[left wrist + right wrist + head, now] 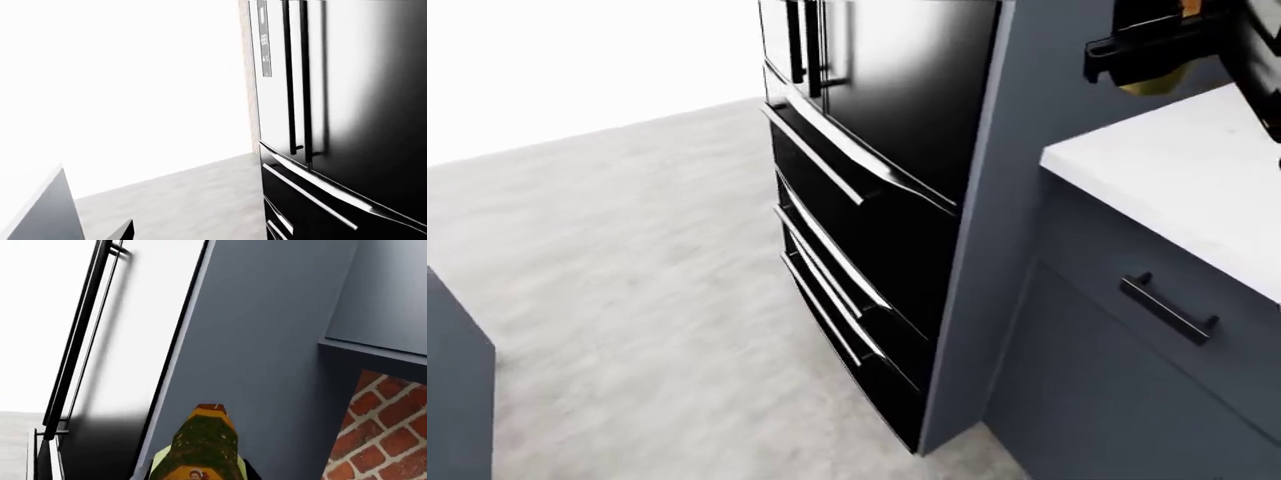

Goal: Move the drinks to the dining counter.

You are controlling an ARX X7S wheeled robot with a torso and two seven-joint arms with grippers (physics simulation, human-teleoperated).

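A pale grey, mottled floor (627,290) fills the left and middle of the head view, running back to a plain white wall. Standing directly on it is a tall black refrigerator (868,200) with long bar handles and several drawers, its base meeting the floor near the middle of that view. Just beside it, on the side away from the open floor, a dark grey-blue cabinet (1121,370) with a black drawer handle also rests on the floor and carries a white worktop (1188,180). The visible stretch of worktop is bare along its front edge and near corner.
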